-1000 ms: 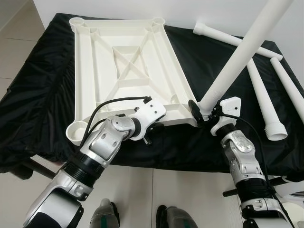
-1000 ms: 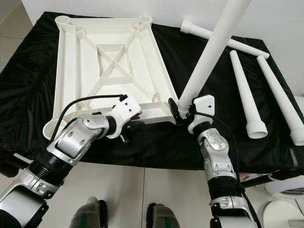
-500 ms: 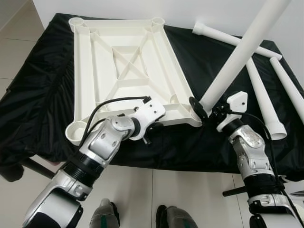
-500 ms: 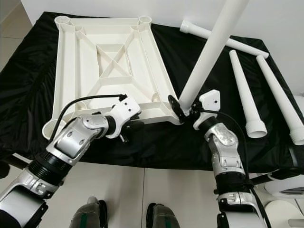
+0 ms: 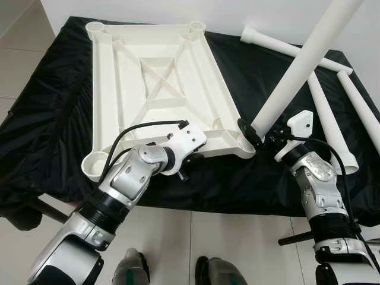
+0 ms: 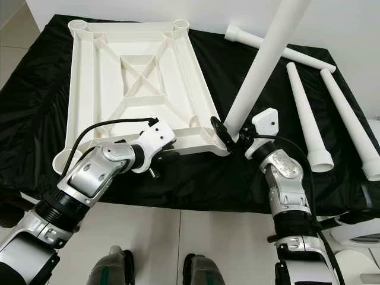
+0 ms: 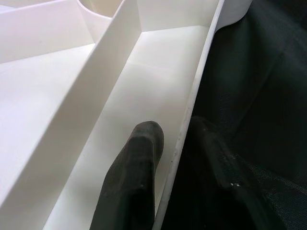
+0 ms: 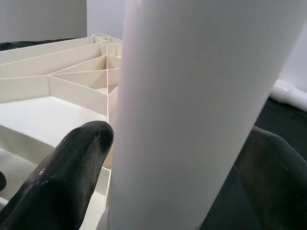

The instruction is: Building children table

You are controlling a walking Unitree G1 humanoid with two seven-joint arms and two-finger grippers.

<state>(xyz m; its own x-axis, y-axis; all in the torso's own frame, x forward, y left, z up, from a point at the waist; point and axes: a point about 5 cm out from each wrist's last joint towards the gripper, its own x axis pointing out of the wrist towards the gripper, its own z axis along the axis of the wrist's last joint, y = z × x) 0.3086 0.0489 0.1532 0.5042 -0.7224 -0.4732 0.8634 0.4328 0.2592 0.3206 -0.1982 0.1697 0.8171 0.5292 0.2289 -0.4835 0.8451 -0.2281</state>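
Observation:
The white ribbed tabletop (image 5: 154, 89) lies upside down on a black-draped table (image 5: 53, 119). My left gripper (image 7: 175, 158) is shut on the tabletop's near rim, with one finger (image 7: 136, 177) inside the rim and the other outside. My right gripper (image 5: 256, 136) is shut on the lower end of a white leg (image 5: 303, 59). That leg slants up and to the right from the tabletop's near right corner socket (image 5: 245, 143). Whether its end sits inside the socket is hidden. In the right wrist view the leg (image 8: 192, 96) stands between my two black fingers (image 8: 67, 172).
Three more white legs lie on the cloth at the right: one across the back (image 5: 291, 48) and two lengthwise (image 5: 329, 127) (image 5: 362, 113). The draped table's front edge runs ahead of my feet (image 5: 133, 270). A white object (image 6: 356, 261) stands on the floor at lower right.
My right wrist has swung to the right and slightly up, and the leg's lower end has shifted closer onto the near right corner. The left arm has not moved.

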